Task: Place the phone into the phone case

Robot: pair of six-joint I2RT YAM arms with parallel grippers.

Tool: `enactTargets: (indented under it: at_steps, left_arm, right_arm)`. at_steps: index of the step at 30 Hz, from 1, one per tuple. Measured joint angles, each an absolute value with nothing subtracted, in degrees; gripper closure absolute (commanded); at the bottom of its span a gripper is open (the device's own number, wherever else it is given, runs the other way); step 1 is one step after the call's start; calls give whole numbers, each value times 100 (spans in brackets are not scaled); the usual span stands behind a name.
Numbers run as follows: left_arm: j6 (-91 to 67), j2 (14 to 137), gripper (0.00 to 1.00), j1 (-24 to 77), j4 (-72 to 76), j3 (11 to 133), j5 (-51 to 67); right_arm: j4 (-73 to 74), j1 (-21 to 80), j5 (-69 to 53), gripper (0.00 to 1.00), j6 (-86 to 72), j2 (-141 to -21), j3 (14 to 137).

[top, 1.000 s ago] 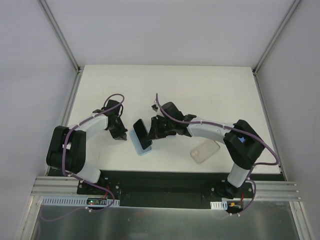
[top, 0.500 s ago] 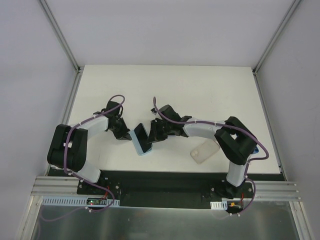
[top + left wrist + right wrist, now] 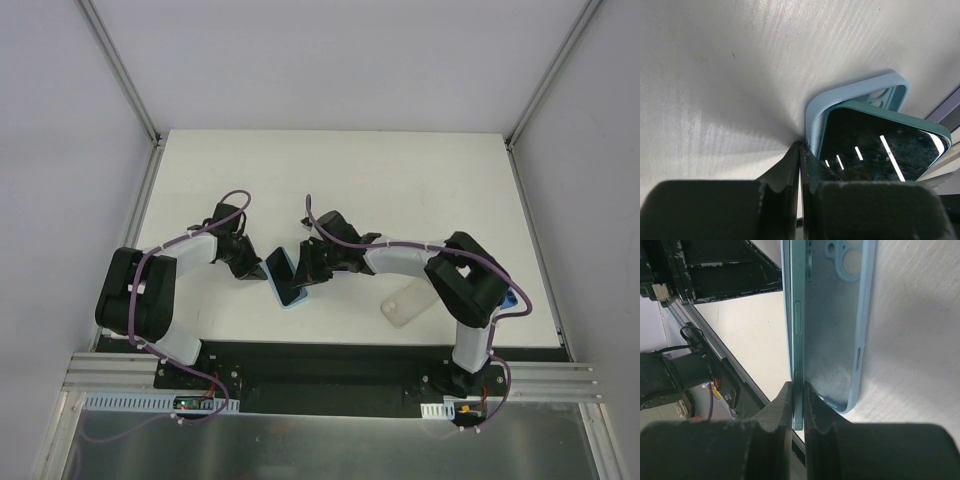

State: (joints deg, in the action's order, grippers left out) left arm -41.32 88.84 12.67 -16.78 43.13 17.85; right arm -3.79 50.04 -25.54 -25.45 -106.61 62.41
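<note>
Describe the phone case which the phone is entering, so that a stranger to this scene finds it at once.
Look at the white table, a little left of its middle, toward the near edge. The light blue case lies there with the dark phone tilted into it. The other case, further right, is pale, almost clear, and empty.

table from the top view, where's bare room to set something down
The far half of the table is bare, but not the strip along its right edge past the spare case. Crowded: the middle, where the left pincer and right pincer meet at the phone and blue case.
</note>
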Motion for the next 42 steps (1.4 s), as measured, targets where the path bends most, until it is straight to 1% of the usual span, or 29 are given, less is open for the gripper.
enactTargets:
  at_steps: [12,22,32,38,40,42]
  left_arm:
    - [-4132,8960,100,1225,-1667,4318,1826]
    - [-4123,9153,100,1227,-1918,4558,1844]
    - [-4112,9203,100,1227,-2043,4639,1789]
    - [-4106,9179,100,1227,-2045,4641,1791]
    - [-4101,9159,100,1229,-2045,4635,1796]
    - [-4093,9102,96,1238,-2023,4600,1796]
  right_arm:
    - [-587,4952,-2875,92,-2609,-10803,6198]
    - [-847,4847,-3264,93,-2635,-10940,6132]
    - [-1079,4724,-3837,93,-2895,-11242,6143]
    - [-1092,4718,-3844,85,-2956,-11246,6130]
    - [-1103,4713,-3822,80,-2995,-11249,6104]
    - [-1120,4711,-3774,77,-3022,-11249,6042]
